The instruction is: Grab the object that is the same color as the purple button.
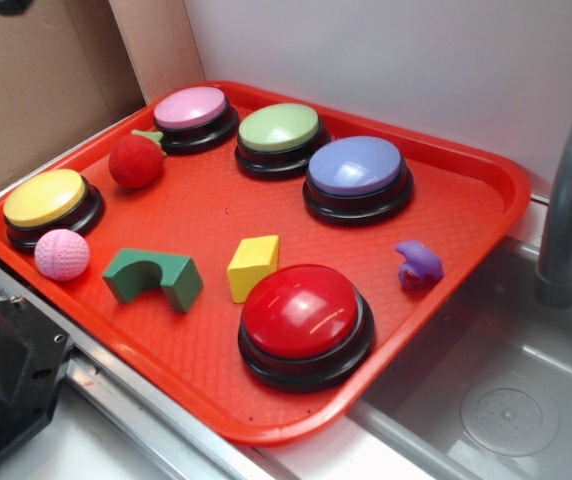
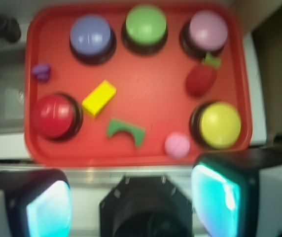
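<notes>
from my wrist view the gripper sits nearest me, its two fingers spread wide apart with nothing between them, hanging short of the near rim of the red tray.

just past that rim i see the pink dimpled ball and the green arch block, then the yellow button by the right edge and the big red button by the left edge. the yellow block lies just beside the red button. the middle of the tray past these is bare, so i have open floor there.

the object, a small purple lump, lies near the left rim, between the red button and the purple button, apart from both. in the exterior view it rests close to the tray edge on the sink side, with the grey faucet standing beyond that rim.

farther off, the red strawberry toy sits near the pink-topped button; the green button stands between pink and purple along the far rim.
</notes>
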Robot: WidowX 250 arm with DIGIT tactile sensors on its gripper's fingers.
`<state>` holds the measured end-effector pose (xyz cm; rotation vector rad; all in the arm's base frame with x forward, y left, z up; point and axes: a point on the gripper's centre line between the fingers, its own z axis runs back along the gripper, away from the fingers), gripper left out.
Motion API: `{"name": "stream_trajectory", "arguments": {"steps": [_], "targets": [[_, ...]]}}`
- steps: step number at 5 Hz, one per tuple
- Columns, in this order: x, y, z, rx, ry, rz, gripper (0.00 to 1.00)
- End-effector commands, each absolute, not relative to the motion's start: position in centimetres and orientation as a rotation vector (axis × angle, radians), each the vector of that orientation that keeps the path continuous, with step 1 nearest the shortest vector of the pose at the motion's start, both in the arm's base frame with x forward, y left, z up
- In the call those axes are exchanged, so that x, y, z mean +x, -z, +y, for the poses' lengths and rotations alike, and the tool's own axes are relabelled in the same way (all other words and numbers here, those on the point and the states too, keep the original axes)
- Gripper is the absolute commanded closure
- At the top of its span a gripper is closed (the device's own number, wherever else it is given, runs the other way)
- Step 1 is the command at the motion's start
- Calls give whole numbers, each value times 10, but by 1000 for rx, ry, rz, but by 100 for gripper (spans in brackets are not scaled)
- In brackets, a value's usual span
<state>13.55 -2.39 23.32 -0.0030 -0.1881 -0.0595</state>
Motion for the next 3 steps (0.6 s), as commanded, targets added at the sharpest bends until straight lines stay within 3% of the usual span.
{"name": "stream_trajectory", "arguments": {"steps": [1, 3], "targets": [[201, -205, -57, 15, 450, -337, 0], [252, -165, -93, -48, 745, -510, 0]]}}
